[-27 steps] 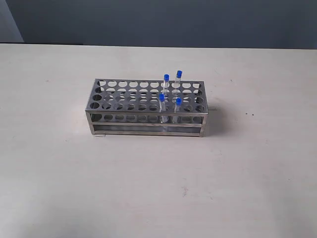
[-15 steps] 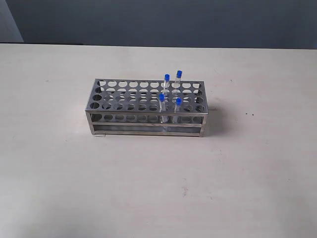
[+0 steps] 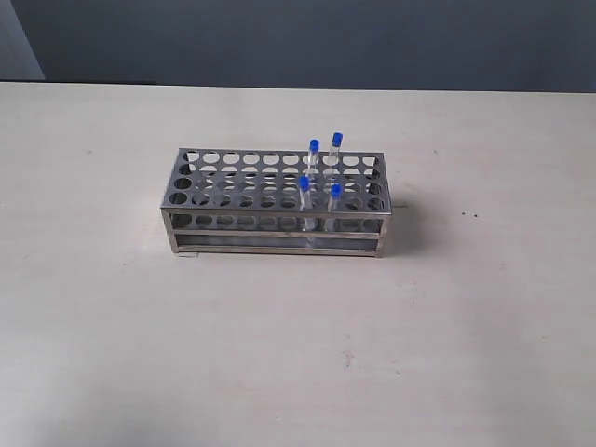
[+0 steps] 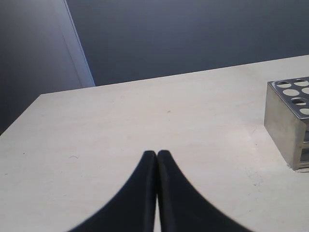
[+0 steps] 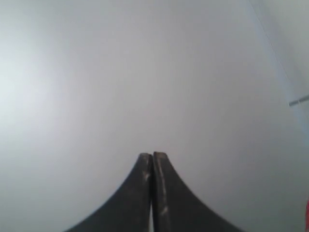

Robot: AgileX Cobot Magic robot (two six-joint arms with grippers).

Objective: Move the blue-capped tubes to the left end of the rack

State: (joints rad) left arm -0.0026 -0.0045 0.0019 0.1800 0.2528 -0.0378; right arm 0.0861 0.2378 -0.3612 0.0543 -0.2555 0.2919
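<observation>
With the left gripper (image 4: 157, 153) and right gripper (image 5: 152, 155) both pinched closed and empty, the right one is on the move, and one must next open over the blue-capped tubes (image 3: 304, 186) toward the right end of the rack (image 3: 270, 226).

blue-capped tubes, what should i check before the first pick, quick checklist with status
1. Four blue-capped tubes standing in the rack: ok, all grouped near its right end.
2. Holes at the rack's left end free: ok, none holds a tube.
3. Left pincer open for a grasp: not ok, shut and empty; the rack's end is in its view.
4. Right pincer open: not ok, shut and empty.
5. Right pincer aimed at the tubes: cannot tell, its view shows only a blank pale surface.
6. Space above the rack free of arms: ok, neither arm shows in the exterior view.
</observation>
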